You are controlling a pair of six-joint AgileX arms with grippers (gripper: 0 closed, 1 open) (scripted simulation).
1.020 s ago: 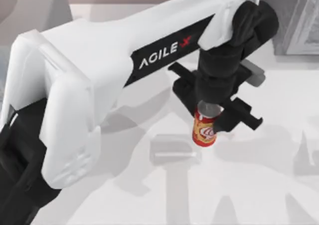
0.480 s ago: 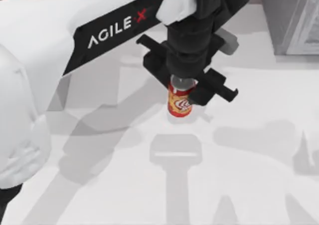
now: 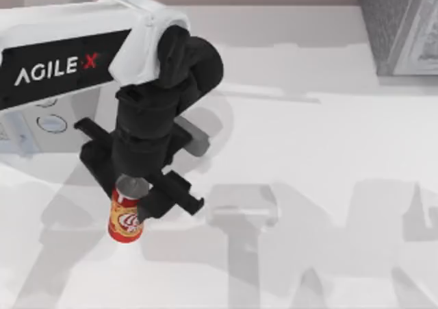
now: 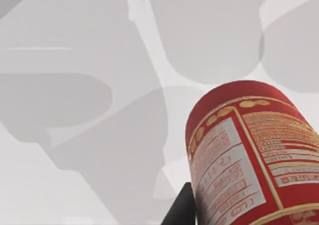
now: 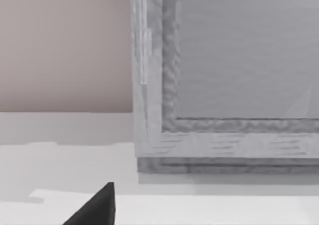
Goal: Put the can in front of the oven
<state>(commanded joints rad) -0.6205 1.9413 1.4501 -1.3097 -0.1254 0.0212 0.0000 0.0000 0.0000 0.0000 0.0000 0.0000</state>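
Our left gripper (image 3: 130, 203) hangs in front of the large pale grey oven with round ringed dials (image 3: 37, 127), its black fingers pinching the small red drink can with a yellow-orange band and silver top (image 3: 126, 220) near the rim. The can is upright, just in front of the oven's dialled face, on the side of it nearer the table's middle; we cannot tell whether its base touches the white table (image 3: 308, 151). In the left wrist view the can (image 4: 249, 155) shows its printed white label, with one dark fingertip (image 4: 182, 207) beside it. Well apart from the oven, at the table's far right corner, stands a darker speckled grey box (image 3: 397, 25). Our right arm is parked facing that box (image 5: 224, 85); we cannot tell how its fingers are set.
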